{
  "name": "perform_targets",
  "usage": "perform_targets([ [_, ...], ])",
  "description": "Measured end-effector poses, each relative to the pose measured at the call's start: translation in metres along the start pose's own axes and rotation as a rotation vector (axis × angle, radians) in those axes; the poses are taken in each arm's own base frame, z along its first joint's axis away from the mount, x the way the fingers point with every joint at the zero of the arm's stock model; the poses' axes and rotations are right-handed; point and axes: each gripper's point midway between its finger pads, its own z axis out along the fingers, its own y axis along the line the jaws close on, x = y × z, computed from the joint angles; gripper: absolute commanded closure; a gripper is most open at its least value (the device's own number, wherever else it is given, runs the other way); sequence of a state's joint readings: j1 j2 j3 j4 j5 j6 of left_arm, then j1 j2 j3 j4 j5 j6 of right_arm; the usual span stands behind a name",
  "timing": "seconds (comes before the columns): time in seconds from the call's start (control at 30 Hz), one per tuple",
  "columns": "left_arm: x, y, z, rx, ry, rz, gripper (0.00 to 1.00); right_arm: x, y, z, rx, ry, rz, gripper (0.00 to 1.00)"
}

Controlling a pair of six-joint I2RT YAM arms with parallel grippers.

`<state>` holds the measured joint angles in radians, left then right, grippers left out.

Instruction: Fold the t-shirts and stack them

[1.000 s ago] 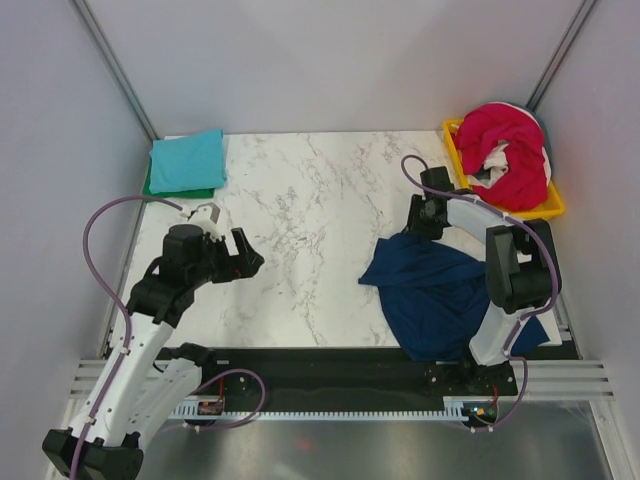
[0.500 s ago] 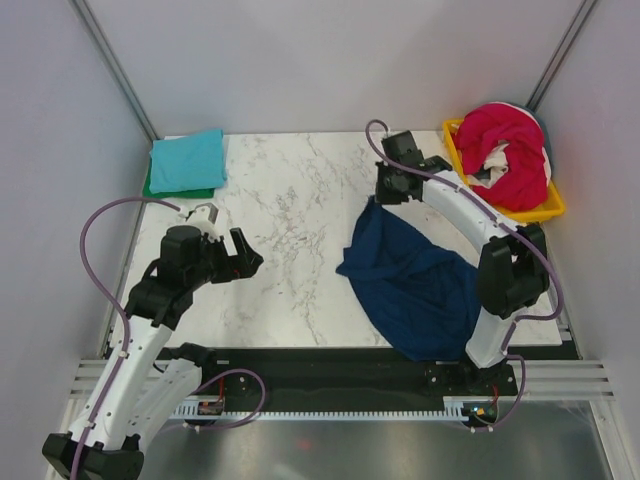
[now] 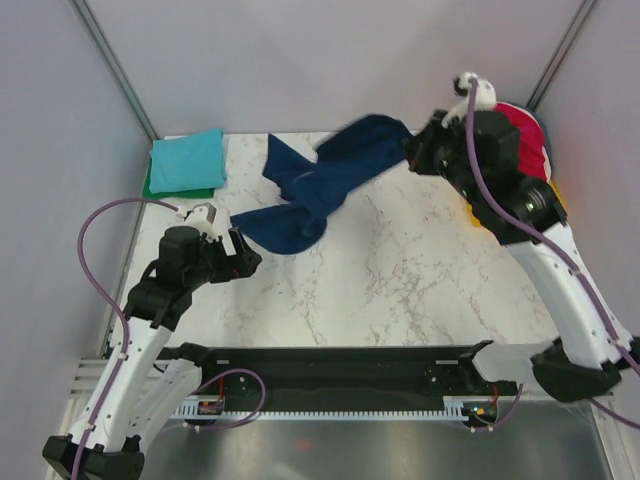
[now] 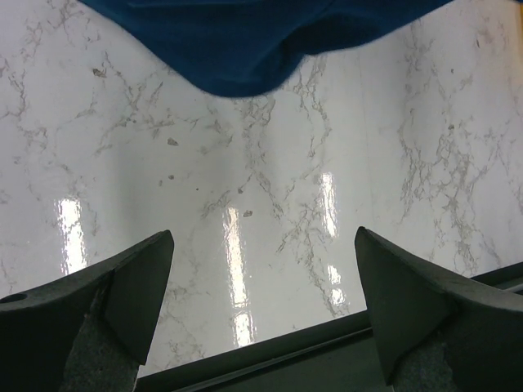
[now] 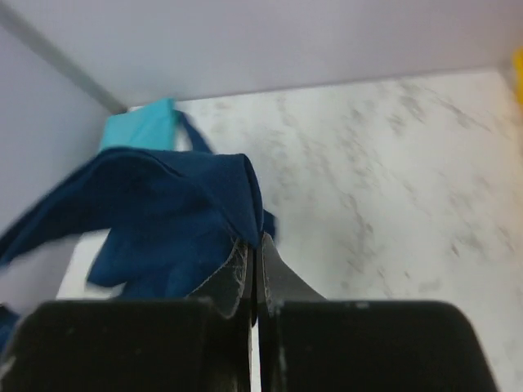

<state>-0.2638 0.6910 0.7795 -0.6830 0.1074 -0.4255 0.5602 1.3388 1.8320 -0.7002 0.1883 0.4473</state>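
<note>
The navy t-shirt point(image 3: 322, 183) hangs stretched in the air from the back right down to the table's left middle. My right gripper point(image 3: 410, 152) is raised high at the back and shut on its edge; in the right wrist view the jaws point(image 5: 255, 245) pinch the navy cloth point(image 5: 172, 220). My left gripper point(image 3: 250, 256) is open and empty, just in front of the shirt's low end point(image 4: 237, 41). A folded teal t-shirt point(image 3: 187, 159) lies on a green one point(image 3: 152, 186) at the back left. Magenta-red cloth point(image 3: 525, 130) shows behind my right arm.
The yellow tray point(image 3: 556, 200) at the back right is mostly hidden by my right arm. Grey walls with metal corner posts enclose the marble table point(image 3: 400, 270). A black rail point(image 3: 340, 365) runs along the near edge.
My right gripper has swung up and back, flinging the navy t-shirt from the near right across toward the left middle. The left arm has not moved.
</note>
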Motion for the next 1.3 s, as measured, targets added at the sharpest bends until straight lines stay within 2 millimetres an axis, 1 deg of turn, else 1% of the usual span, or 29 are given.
perform_targets([
  [0.03, 0.0, 0.0, 0.0, 0.0, 0.0, 0.0, 0.01, 0.014, -0.027, -0.007, 0.087, 0.011, 0.009, 0.86],
  [0.07, 0.0, 0.0, 0.0, 0.0, 0.0, 0.0, 0.01, 0.028, -0.062, -0.015, 0.188, -0.006, 0.046, 0.64],
  [0.1, 0.0, 0.0, 0.0, -0.001, 0.0, 0.0, 0.01, 0.05, -0.101, -0.023, 0.304, 0.009, 0.076, 0.31],
  [0.13, 0.0, 0.0, 0.0, -0.001, 0.0, 0.0, 0.01, 0.07, -0.135, -0.027, 0.401, 0.021, 0.096, 0.02],
  [0.17, 0.0, 0.0, 0.0, -0.001, 0.0, 0.0, 0.01, 0.098, -0.173, -0.032, 0.509, 0.049, 0.118, 0.02],
  [0.23, 0.0, 0.0, 0.0, -0.001, 0.0, -0.001, 0.01, 0.161, -0.235, -0.038, 0.679, 0.185, 0.15, 0.02],
  [0.3, 0.0, 0.0, 0.0, -0.002, 0.002, -0.001, 0.01, 0.222, -0.273, -0.041, 0.789, 0.358, 0.179, 0.02],
  [0.33, 0.0, 0.001, 0.001, -0.002, 0.004, -0.001, 0.01, 0.246, -0.281, -0.043, 0.812, 0.433, 0.187, 0.02],
  [0.37, 0.001, 0.001, 0.001, -0.004, 0.006, -0.001, 0.01, 0.264, -0.284, -0.045, 0.816, 0.49, 0.193, 0.02],
  [0.4, 0.001, 0.001, 0.002, -0.006, 0.01, -0.002, 0.01, 0.273, -0.283, -0.048, 0.814, 0.519, 0.196, 0.02],
  [0.43, 0.002, 0.002, 0.003, -0.009, 0.017, -0.002, 0.01, 0.273, -0.281, -0.05, 0.801, 0.522, 0.199, 0.02],
  [0.47, 0.003, 0.002, 0.005, -0.011, 0.022, -0.004, 0.01, 0.268, -0.277, -0.047, 0.781, 0.501, 0.201, 0.02],
  [0.57, 0.006, 0.005, 0.012, -0.028, 0.06, -0.008, 0.02, 0.239, -0.265, -0.039, 0.715, 0.405, 0.201, 0.02],
  [0.6, 0.007, 0.005, 0.017, -0.036, 0.076, -0.01, 0.02, 0.23, -0.262, -0.035, 0.693, 0.379, 0.2, 0.02],
  [0.67, 0.007, 0.007, 0.028, -0.055, 0.116, -0.017, 0.03, 0.22, -0.257, -0.027, 0.656, 0.344, 0.197, 0.02],
  [0.73, 0.004, 0.007, 0.045, -0.071, 0.151, -0.03, 0.07, 0.221, -0.255, -0.023, 0.637, 0.347, 0.195, 0.02],
  [0.8, 0.0, 0.007, 0.065, -0.089, 0.188, -0.048, 0.13, 0.226, -0.256, -0.018, 0.623, 0.361, 0.193, 0.02],
  [1.0, -0.012, 0.003, 0.13, -0.107, 0.239, -0.115, 0.15, 0.25, -0.257, -0.012, 0.592, 0.42, 0.192, 0.02],
  [1.07, -0.012, -0.001, 0.153, -0.106, 0.253, -0.133, 0.15, 0.256, -0.256, -0.011, 0.574, 0.436, 0.192, 0.02],
  [1.13, -0.007, -0.009, 0.173, -0.101, 0.273, -0.134, 0.15, 0.259, -0.254, -0.009, 0.553, 0.443, 0.194, 0.02],
  [1.2, -0.002, -0.023, 0.187, -0.081, 0.288, -0.122, 0.15, 0.262, -0.252, -0.007, 0.534, 0.445, 0.196, 0.02],
  [1.3, -0.001, -0.043, 0.203, -0.048, 0.293, -0.106, 0.15, 0.267, -0.252, -0.005, 0.515, 0.45, 0.196, 0.02],
])
